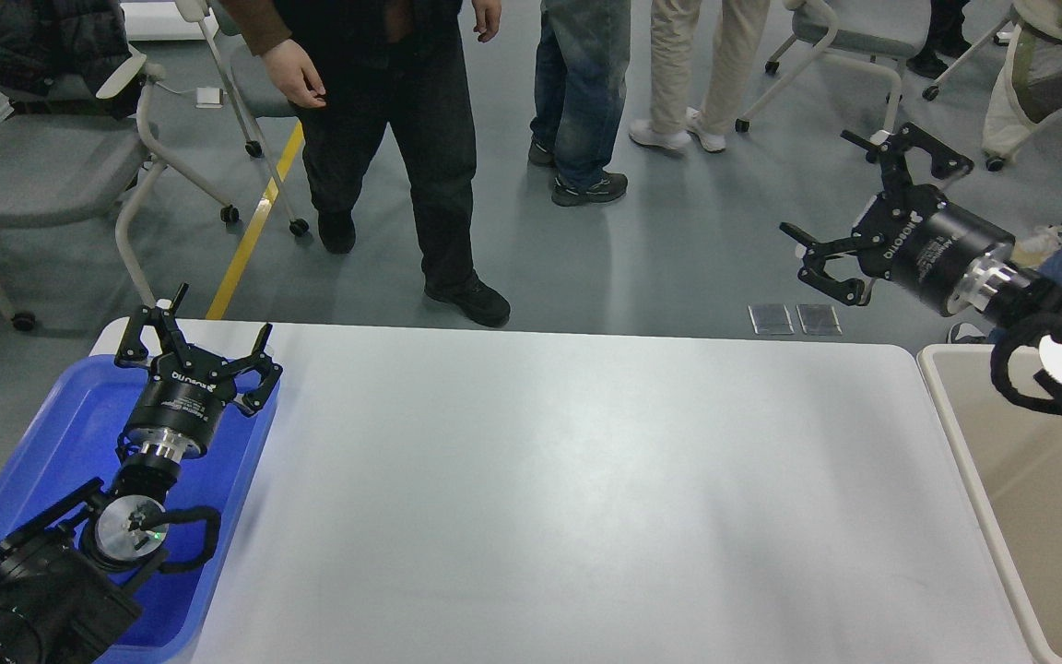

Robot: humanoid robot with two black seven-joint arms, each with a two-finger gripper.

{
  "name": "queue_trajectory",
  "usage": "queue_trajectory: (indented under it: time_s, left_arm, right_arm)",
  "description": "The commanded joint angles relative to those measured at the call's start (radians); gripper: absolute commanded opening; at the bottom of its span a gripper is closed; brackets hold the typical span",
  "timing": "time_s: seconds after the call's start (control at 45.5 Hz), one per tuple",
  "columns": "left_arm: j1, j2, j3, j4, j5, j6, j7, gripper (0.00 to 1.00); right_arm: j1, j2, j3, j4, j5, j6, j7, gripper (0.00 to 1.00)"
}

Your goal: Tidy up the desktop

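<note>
The white desktop (577, 489) fills the middle of the head view and nothing lies on it. My left gripper (196, 334) is open and empty, held over the far end of the blue tray (61, 433) at the desktop's left edge. My right gripper (849, 212) is open and empty, raised beyond the desktop's far right corner, its fingers pointing left over the floor.
A beige bin (964, 443) stands at the desktop's right edge. Several people stand on the grey floor just past the far edge, the nearest in black trousers (411, 157). Wheeled chairs (42, 166) stand at the back left and back right.
</note>
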Motion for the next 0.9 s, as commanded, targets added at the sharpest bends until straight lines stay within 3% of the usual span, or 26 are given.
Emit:
queue_trajectory:
  time_s: [0.0,0.352,0.528,0.88]
  left_arm:
    - [0.0,0.0,-0.001,0.0,0.0,0.002,0.0,1.0]
    - [0.0,0.0,-0.001,0.0,0.0,0.001,0.0,1.0]
    - [0.0,0.0,-0.001,0.0,0.0,0.001,0.0,1.0]
    - [-0.001,0.0,-0.001,0.0,0.0,0.001,0.0,1.0]
  right_arm:
    - [-0.078,0.169,0.047,-0.026,-0.023,0.019,0.11,1.0]
    - [-0.171,0.331,0.05,-0.256,-0.032,0.137,0.129,1.0]
    - [-0.171,0.329,0.052,-0.306,-0.026,0.202,0.129,1.0]
    - [-0.181,0.334,0.055,-0.345,-0.017,0.235,0.133,1.0]
